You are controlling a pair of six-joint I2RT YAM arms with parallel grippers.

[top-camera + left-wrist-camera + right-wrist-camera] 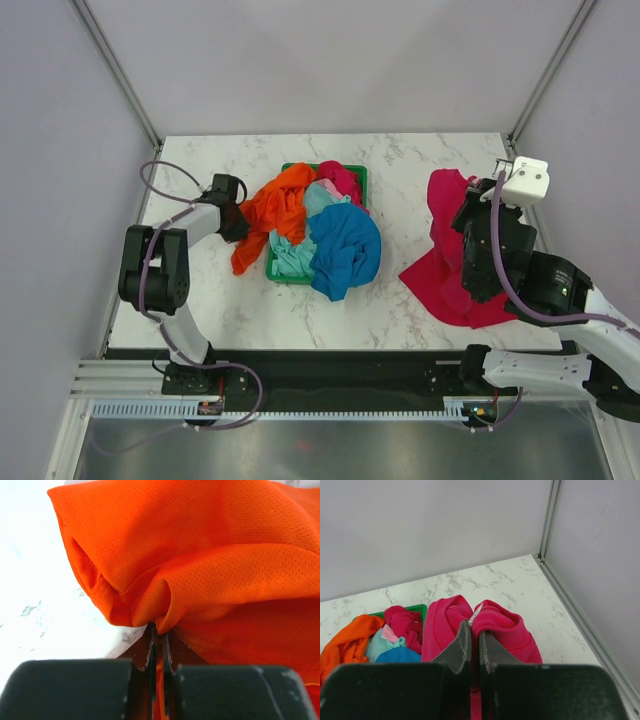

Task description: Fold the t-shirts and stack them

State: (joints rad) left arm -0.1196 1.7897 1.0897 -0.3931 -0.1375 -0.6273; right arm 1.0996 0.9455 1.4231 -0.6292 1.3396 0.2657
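Top view, risk: the orange mesh cloth t-shirt (285, 205) spills over the left rim of the green plastic basket (358, 172), tangled with the blue cloth t-shirt (346, 250) and the pale mint green cloth t-shirt (290, 258). A pull toward the left edge of the white marble counter (410, 150) could drag those two out or shift the basket.
Top view, left hand: the left hand (236, 218) is clamped on the orange t-shirt's left end, just beside the basket.
Top view, right hand: the right hand (468, 215) grips the magenta-red cloth t-shirt (445, 265), which hangs from it near the right edge, well apart from the basket.
Left wrist view, risk: the fingers pinch only a thin pleat, so the slick mesh could slip out under tension.
Left wrist view, position: the orange t-shirt (200, 555) bulges just ahead of the closed left hand (159, 635), with bare counter to its left.
Right wrist view, risk: the grip is on a gathered fold, so the shirt may lift as a lump rather than spread flat.
Right wrist view, position: the magenta-red t-shirt (502, 627) rises on both sides of the closed right hand (475, 637).
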